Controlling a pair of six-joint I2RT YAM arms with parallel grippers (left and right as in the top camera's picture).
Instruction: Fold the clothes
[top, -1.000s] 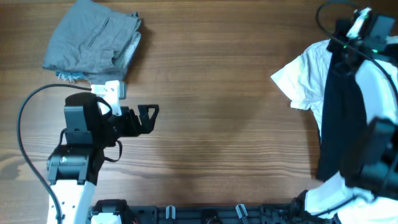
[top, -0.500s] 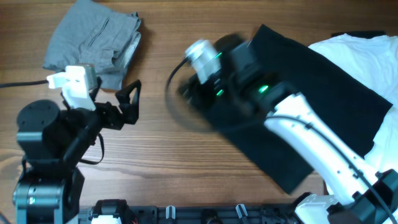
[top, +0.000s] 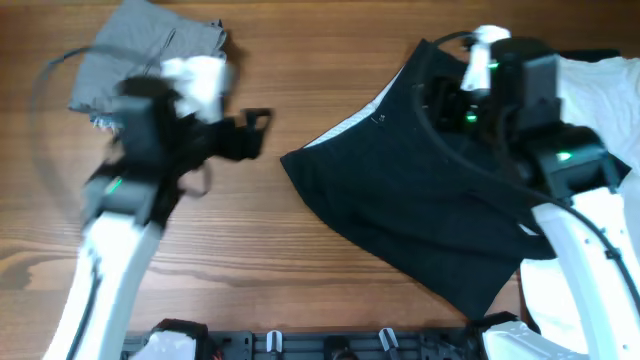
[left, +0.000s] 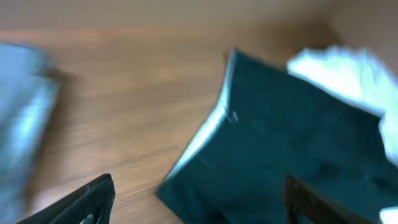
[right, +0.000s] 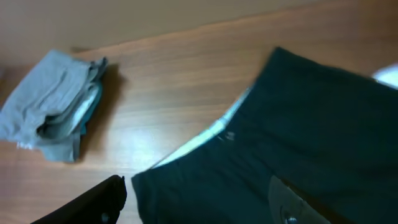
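On the counter (top: 300, 270), centre-right: black garment (top: 400, 205) spread loosely, touching white shirt (top: 610, 90) at its far right. Grey pile (top: 150, 65) folded, far-left corner. Left jaws wide open, empty, over bare wood between pile and garment. Right jaws wide open, empty, above black garment.

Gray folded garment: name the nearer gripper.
Left. The left gripper hovers just beside the gray folded garment; the right gripper is far off, over the black garment.

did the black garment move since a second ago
Yes. The black garment has come left from the right edge to mid-table, nearer the folded grey clothes, which stayed put.
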